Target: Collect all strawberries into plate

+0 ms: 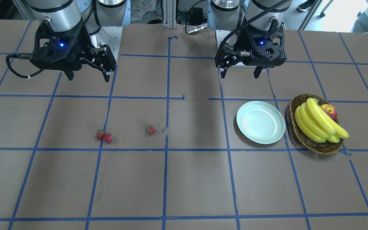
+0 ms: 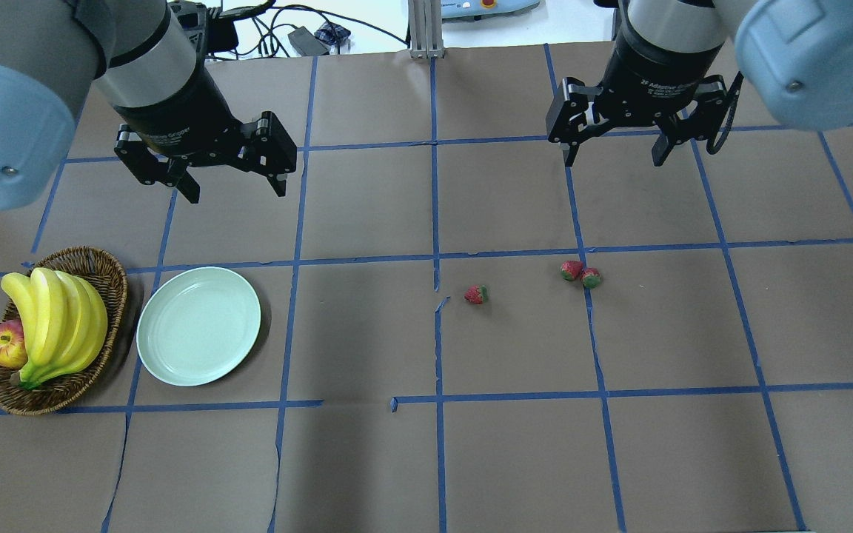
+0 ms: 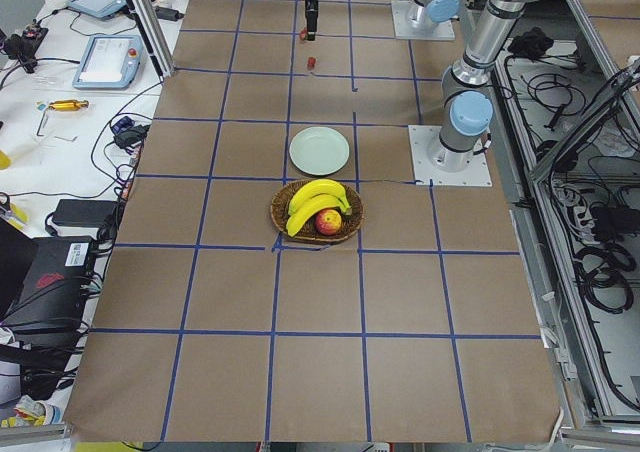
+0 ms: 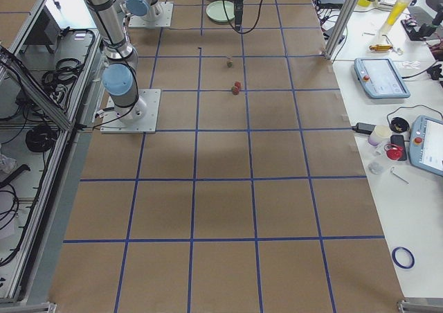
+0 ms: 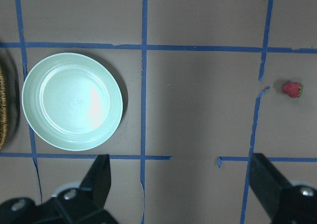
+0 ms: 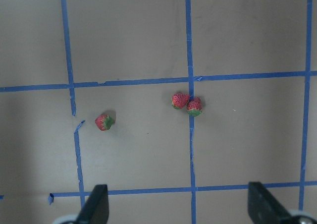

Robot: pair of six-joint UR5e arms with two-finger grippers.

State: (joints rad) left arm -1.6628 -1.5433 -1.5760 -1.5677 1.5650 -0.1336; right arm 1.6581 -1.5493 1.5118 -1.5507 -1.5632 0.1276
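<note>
left hand [image 2: 236, 191] and right hand [image 2: 614, 157] hang open, empty. the two touching strawberries [image 2: 572, 270], farthest from the plate [image 2: 198, 326], may knock apart during a pinch.

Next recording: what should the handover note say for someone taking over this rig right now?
Left gripper: open, empty, raised above the table.
Right gripper: open, empty, raised too.
Two strawberries lie touching on the robot's right half; the third strawberry lies alone nearer the centre line.
The plate on the left half is empty.
Done: nothing. Left: all three into the plate.
</note>
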